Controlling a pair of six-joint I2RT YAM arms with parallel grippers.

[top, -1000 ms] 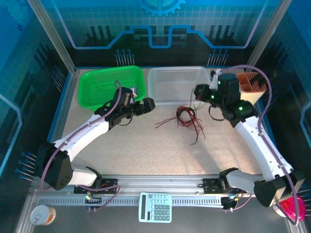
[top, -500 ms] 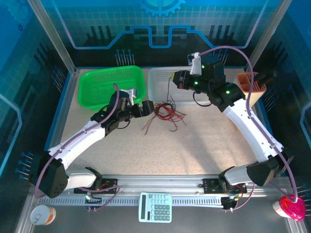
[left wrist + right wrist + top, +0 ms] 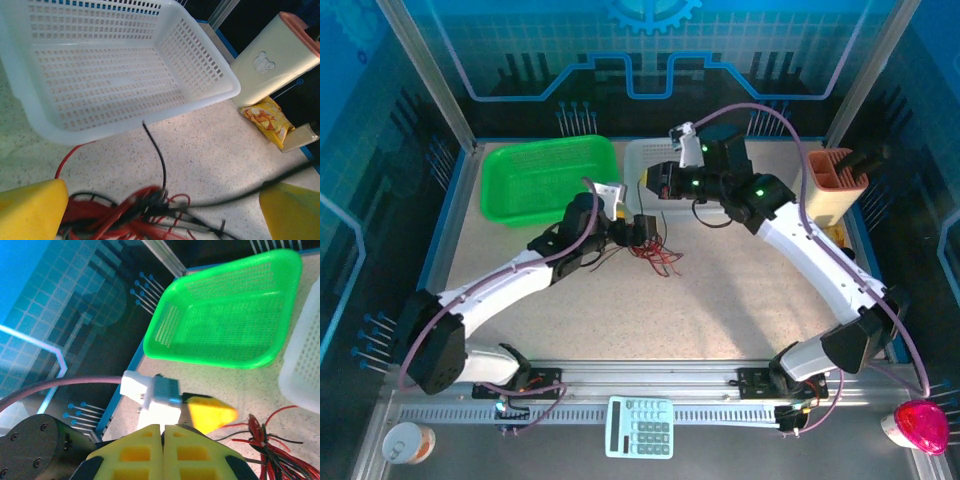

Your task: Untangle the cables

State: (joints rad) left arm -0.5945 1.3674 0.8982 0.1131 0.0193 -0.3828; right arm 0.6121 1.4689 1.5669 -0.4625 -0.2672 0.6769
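Straddling cables (image 3: 125, 220) with left gripper (image 3: 162, 205) spread wide, right gripper (image 3: 161, 429) pressed together. Best to pinch one strand, lifting slowly.

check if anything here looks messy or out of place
The cables hang in a knotted red and black bundle above the table just in front of the white basket, inside the open left gripper. One black strand pokes out toward the basket. Nothing looks spilled or broken.
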